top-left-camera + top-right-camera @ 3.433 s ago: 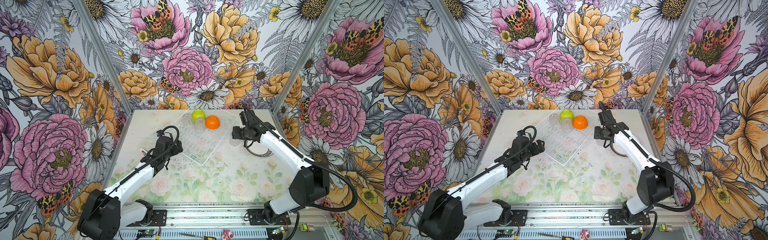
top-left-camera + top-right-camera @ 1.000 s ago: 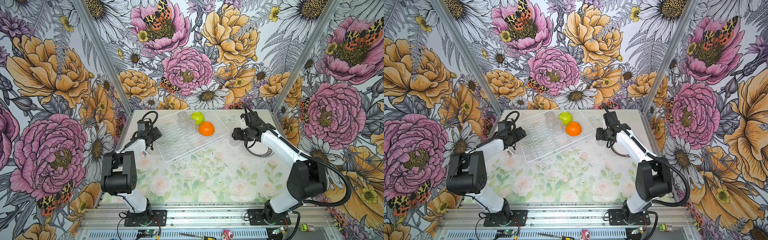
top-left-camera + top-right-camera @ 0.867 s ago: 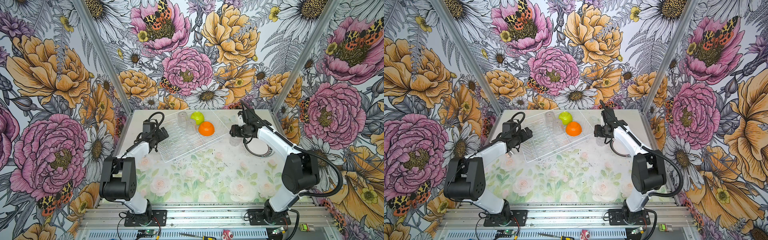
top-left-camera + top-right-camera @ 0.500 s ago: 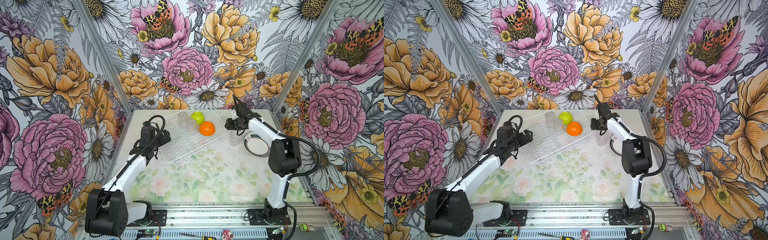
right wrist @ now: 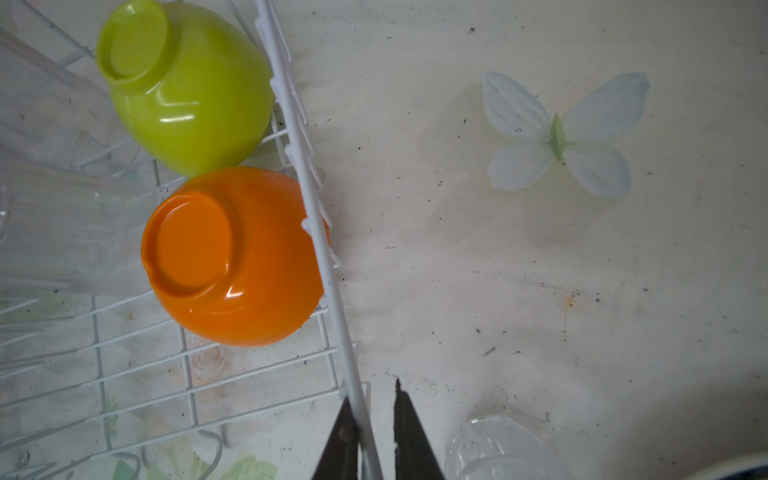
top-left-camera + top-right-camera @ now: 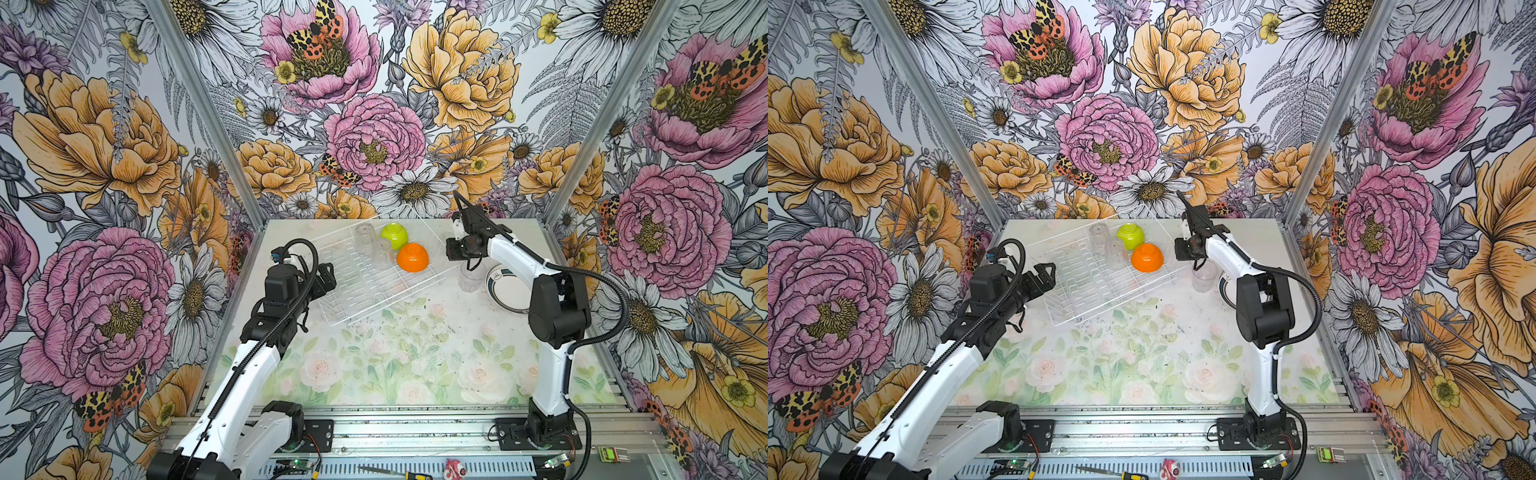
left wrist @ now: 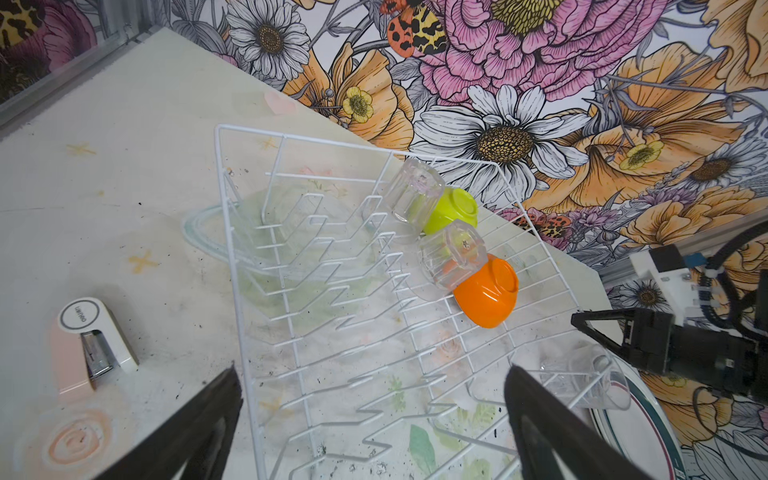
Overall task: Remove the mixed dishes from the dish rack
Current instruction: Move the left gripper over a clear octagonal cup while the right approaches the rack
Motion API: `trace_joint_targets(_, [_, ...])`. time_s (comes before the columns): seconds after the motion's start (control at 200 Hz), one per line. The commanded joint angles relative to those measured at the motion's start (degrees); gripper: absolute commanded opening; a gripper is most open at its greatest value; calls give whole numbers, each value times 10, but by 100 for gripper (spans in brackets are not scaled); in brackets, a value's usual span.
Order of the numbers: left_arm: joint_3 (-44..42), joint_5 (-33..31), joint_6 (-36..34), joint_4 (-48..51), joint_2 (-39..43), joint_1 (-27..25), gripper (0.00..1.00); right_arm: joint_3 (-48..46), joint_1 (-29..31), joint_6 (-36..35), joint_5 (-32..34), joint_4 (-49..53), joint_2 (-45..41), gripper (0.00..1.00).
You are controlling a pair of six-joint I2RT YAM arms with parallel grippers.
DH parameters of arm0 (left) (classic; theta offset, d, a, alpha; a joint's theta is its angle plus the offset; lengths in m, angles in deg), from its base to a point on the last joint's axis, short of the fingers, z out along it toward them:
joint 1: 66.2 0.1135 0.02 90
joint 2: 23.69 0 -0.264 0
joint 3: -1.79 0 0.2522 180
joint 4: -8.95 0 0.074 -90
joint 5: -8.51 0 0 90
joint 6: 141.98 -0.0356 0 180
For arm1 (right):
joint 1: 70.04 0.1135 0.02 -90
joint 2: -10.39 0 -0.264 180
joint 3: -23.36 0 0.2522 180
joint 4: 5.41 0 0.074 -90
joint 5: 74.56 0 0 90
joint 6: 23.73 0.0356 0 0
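The dish rack [image 6: 353, 299] lies on the surface [image 6: 415, 357] in the far middle, turned at an angle to the walls, as both top views show. Inside it, along its right rim, two bowls sit upside down and close together. The lime-green bowl [image 6: 394, 235] is the farther one and the orange bowl [image 6: 412, 257] is the nearer one. Just left of the bowls there are two clear cups, the far tumbler [image 6: 365, 235] and the near tumbler [image 6: 382, 251], also with the bottom up. The third tumbler [image 6: 469, 277] is outside the rack, on the surface just beside the right rim. A white plate [image 6: 503, 286] with teal and red bands lies flat to the right of this tumbler, partly hidden by the right arm.

The right end effector [image 6: 454, 254] is at the right rim of the rack, near the orange bowl. In the right wrist view its fingers [image 5: 409, 432] are closing around the white rim wire, which runs between them.

The left end effector [image 6: 326, 280] is at the left side of the rack. Its fingers [image 7: 548, 428] are spread wide. In the left wrist view the near-left part of the rack shows between them, but they do not touch the wire.
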Motion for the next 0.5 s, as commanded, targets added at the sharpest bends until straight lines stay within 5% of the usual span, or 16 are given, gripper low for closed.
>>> trace_joint_targets(0.0, [-6,-4,12,8,8,3,99,-30,21,35,27,-4,-5,6])
trace_joint_targets(0.495, [-6,14,23,8,17,-6,99,-204,65,48,92,-6,-124,0])
